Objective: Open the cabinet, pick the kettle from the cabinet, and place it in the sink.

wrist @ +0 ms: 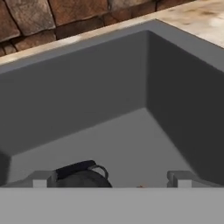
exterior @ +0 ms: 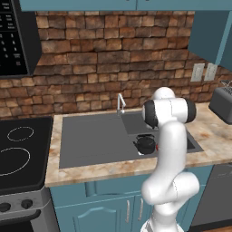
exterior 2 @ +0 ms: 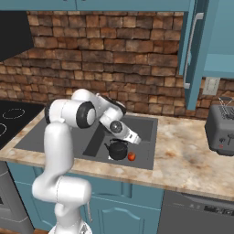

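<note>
The black kettle (exterior: 145, 144) stands upright on the floor of the dark grey sink (exterior: 90, 140), near its front right part. In the right base view my gripper (exterior 2: 135, 140) hovers just above and right of the kettle (exterior 2: 118, 149), apart from it. The hand view looks into a corner of the sink (wrist: 87, 87); the kettle (wrist: 81, 175) shows low down by the left fingertip (wrist: 41, 178), and the gripper (wrist: 111, 179) is open with nothing held. The teal cabinet (exterior 2: 192, 50) stands with its door swung open at the upper right.
A small red object (exterior 2: 131, 156) lies in the basin beside the kettle. The chrome faucet (exterior: 120, 104) rises at the sink's back edge. A grey toaster (exterior 2: 221, 128) sits on the counter to the right, and the black stovetop (exterior: 18, 149) lies to the left.
</note>
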### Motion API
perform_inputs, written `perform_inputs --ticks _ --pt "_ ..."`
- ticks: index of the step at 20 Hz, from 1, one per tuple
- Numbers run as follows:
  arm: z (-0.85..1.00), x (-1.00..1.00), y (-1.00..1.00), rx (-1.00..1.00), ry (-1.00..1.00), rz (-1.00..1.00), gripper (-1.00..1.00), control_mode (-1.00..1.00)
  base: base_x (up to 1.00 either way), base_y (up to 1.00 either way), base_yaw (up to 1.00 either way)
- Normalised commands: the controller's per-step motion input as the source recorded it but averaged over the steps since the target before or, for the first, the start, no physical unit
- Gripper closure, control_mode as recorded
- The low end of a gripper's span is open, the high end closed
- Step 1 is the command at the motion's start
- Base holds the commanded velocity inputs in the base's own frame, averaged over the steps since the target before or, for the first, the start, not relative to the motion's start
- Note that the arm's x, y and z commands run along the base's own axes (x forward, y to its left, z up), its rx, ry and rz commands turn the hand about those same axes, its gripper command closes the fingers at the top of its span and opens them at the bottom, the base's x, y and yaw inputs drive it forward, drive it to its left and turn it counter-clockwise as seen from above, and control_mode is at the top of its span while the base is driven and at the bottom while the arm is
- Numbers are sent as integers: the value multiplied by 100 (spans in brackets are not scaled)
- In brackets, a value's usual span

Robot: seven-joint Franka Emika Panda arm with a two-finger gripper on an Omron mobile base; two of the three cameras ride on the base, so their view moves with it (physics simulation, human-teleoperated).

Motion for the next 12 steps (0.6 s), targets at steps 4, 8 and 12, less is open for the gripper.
perform_inputs --ticks 4,8,12 --pt "39 -14 -12 1 12 0 -100 -100 0 0 0" --pt "31 -24 -10 2 15 0 -100 -100 0 0 0" --pt "34 -27 -9 4 13 0 -100 -100 0 0 0"
